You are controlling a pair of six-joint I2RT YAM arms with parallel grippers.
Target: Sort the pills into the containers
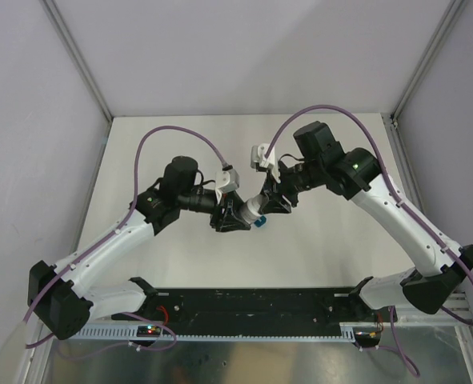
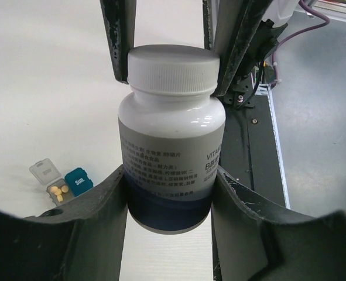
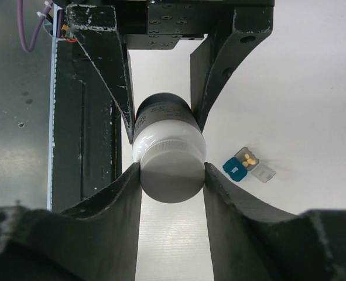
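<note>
L gripper [image 2: 168, 178] pinches bottle [image 2: 171, 140] body; R gripper [image 3: 172, 175] pinches cap [image 2: 173, 70]. Near bottle, containers [image 2: 62, 182]: grey one open w/ pills [image 2: 59, 190].

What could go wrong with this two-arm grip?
1. The right end effector pinches only the cap while the left end effector holds the bottle by its body: a twist may spin the bottle instead.
2. The open grey compartment with yellow pills lies nearby; a dropped cap might scatter them.

containers [image 2: 78, 181]: joined pair | teal shut | grey open, yellow pills [image 2: 58, 191] inside
</note>
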